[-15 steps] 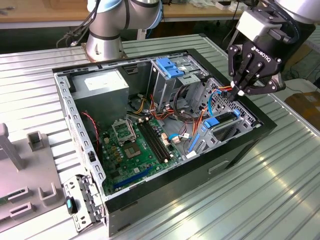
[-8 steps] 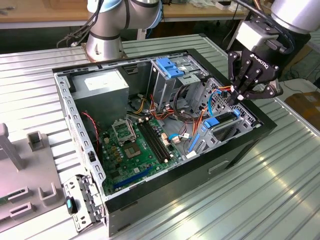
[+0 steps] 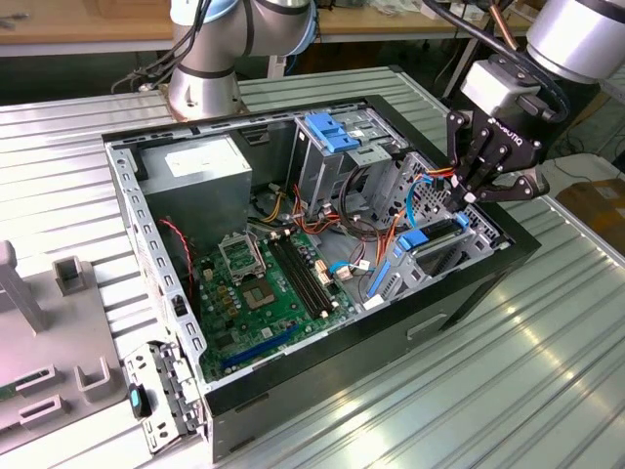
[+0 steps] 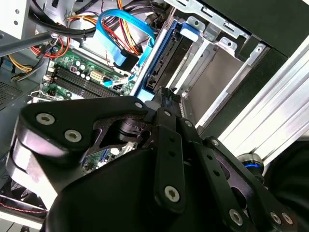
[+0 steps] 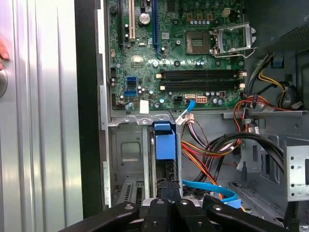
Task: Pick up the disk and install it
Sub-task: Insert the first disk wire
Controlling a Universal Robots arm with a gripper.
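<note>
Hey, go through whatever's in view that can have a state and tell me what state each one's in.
computer case: on its side, side panel off.
disk: on edge in the drive bay, depth unclear.
CPU socket: load plate flipped open, no cooler.
gripper: at the disk's exposed end.

Open computer case (image 3: 391,342) with green motherboard (image 3: 244,303) on ribbed metal table (image 3: 547,391).
</note>
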